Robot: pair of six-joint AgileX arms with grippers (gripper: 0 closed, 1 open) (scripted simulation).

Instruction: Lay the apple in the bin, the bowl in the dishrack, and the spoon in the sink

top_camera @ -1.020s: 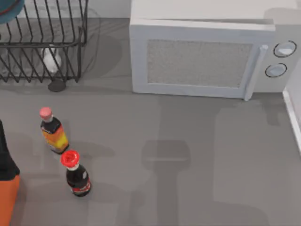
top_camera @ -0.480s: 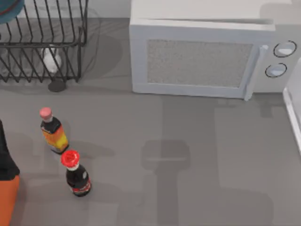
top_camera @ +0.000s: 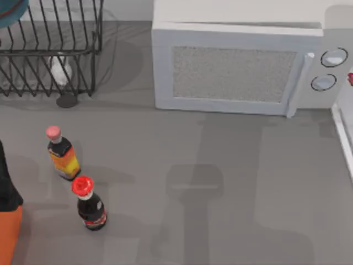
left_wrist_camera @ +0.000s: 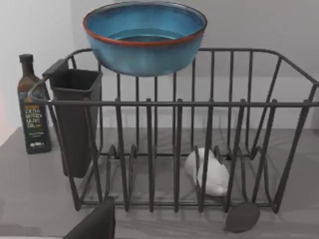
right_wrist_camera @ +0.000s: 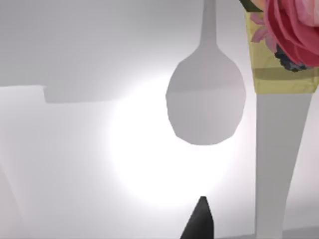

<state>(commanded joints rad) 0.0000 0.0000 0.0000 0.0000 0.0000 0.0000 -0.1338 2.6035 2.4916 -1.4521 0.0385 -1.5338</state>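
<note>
The dishrack [left_wrist_camera: 209, 104] stands straight in front of the left gripper [left_wrist_camera: 97, 224], of which a dark tip shows at the near edge of its wrist view. Whether this gripper is wide or narrow I cannot tell. The bowl [left_wrist_camera: 144, 37] is ahead of it and higher, upright at the far top rail of the rack. I cannot tell whether it rests on the bars or only touches the rail. Low inside the rack, closer to the gripper, lies a small white thing [left_wrist_camera: 208, 172], and a black cutlery holder [left_wrist_camera: 77, 122] hangs on one end. An oil bottle [left_wrist_camera: 33, 107] stands just beyond that end. In the top view the bin [top_camera: 10, 234] is at the lower left corner, well apart from the rack.

The right gripper [right_wrist_camera: 199, 221] faces a pale white surface. Ahead of it is a grey spoon shape [right_wrist_camera: 205, 102] with a thin handle. I cannot tell if this is the spoon itself or its shadow, and I cannot tell if this gripper is wide, narrow, or holding something. Beside the shape stands a flowered vase [right_wrist_camera: 284, 59].

I judge that the bowl step is nearly done and the spoon step is in hand. The next move probably asks for a slow approach of the right gripper to the sink, keeping clear of the vase.
</note>
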